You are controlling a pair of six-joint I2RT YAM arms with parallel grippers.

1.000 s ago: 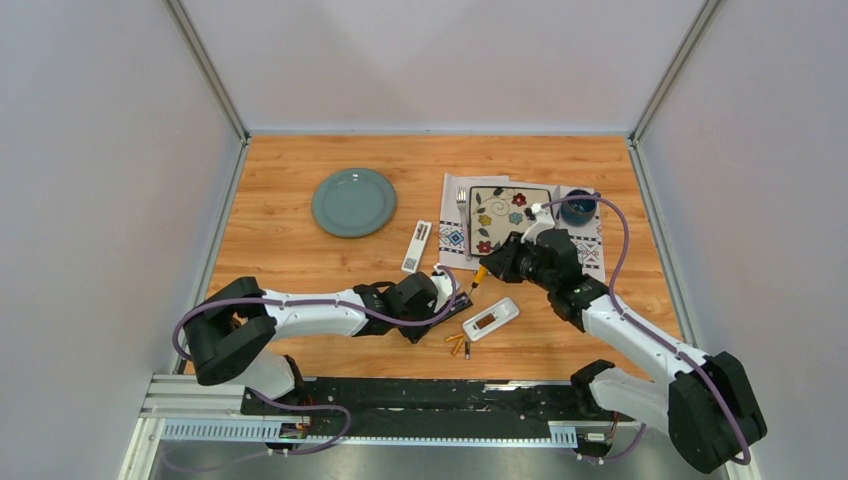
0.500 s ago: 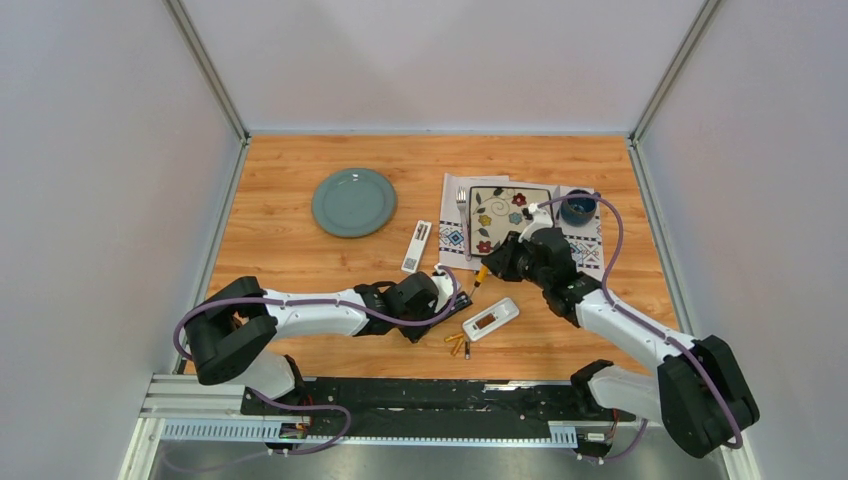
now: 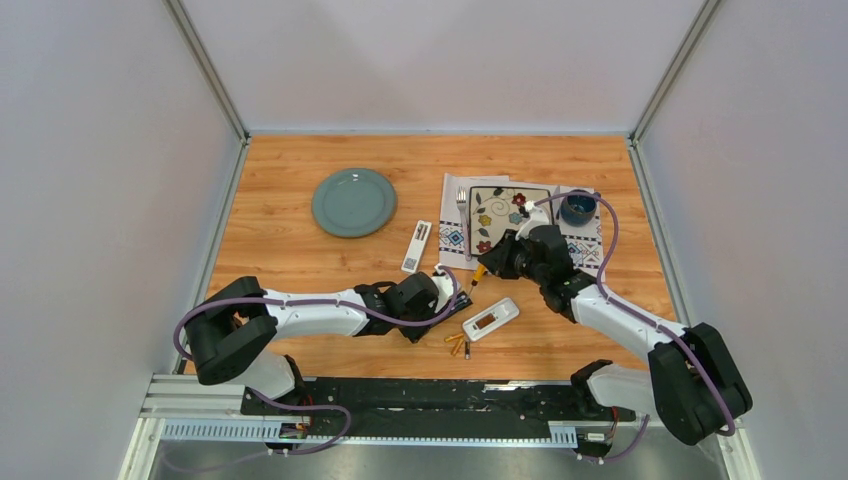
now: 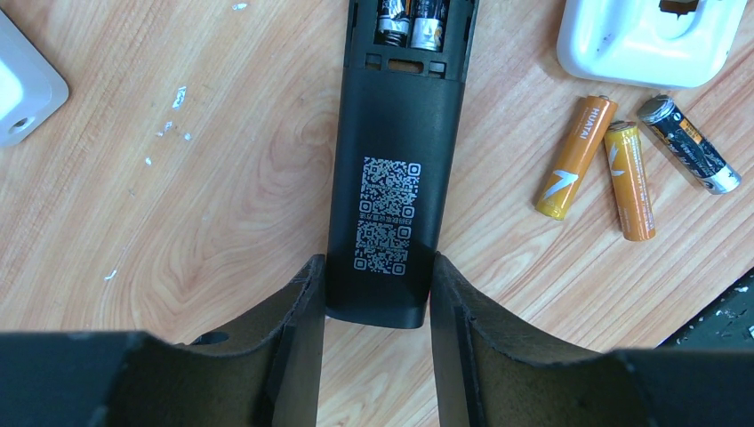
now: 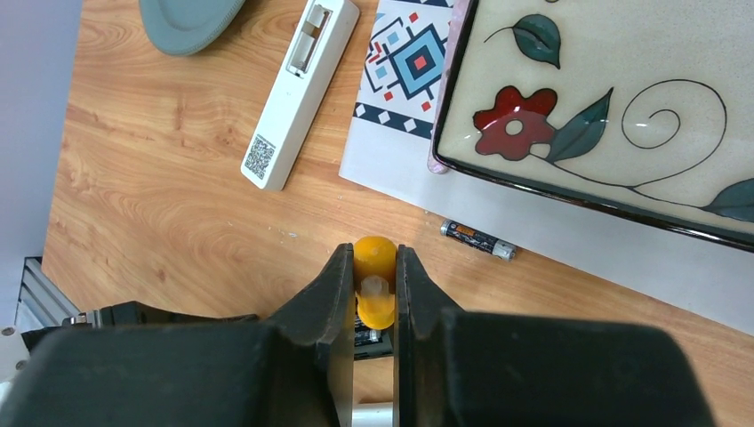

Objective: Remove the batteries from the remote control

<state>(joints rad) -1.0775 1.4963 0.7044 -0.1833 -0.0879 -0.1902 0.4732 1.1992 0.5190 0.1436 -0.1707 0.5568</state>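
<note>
A black remote control [image 4: 391, 116] lies back-up on the wood, its battery bay open with two batteries [image 4: 411, 22] inside. My left gripper [image 4: 378, 267] is shut on the remote's near end, a finger pressed to each side. Two gold-orange batteries [image 4: 578, 156] and a dark grey one [image 4: 692, 145] lie loose to its right. My right gripper [image 5: 373, 258] is shut on an orange-handled screwdriver [image 5: 374, 307], whose tip points down at the black remote's open bay. One more dark battery [image 5: 477, 239] rests at the placemat's edge.
A white remote [image 3: 416, 246] lies left of the placemat [image 3: 455, 240]. A white open remote [image 3: 490, 319] sits by the loose batteries. On the mat stand a floral plate [image 3: 510, 210], a fork [image 3: 462, 215] and a blue cup [image 3: 578, 208]. A grey-green plate [image 3: 353, 201] is far left.
The right arm's elbow has swung inward, while its gripper has edged slightly left and farther back with the screwdriver. The left arm and black remote have stayed put.
</note>
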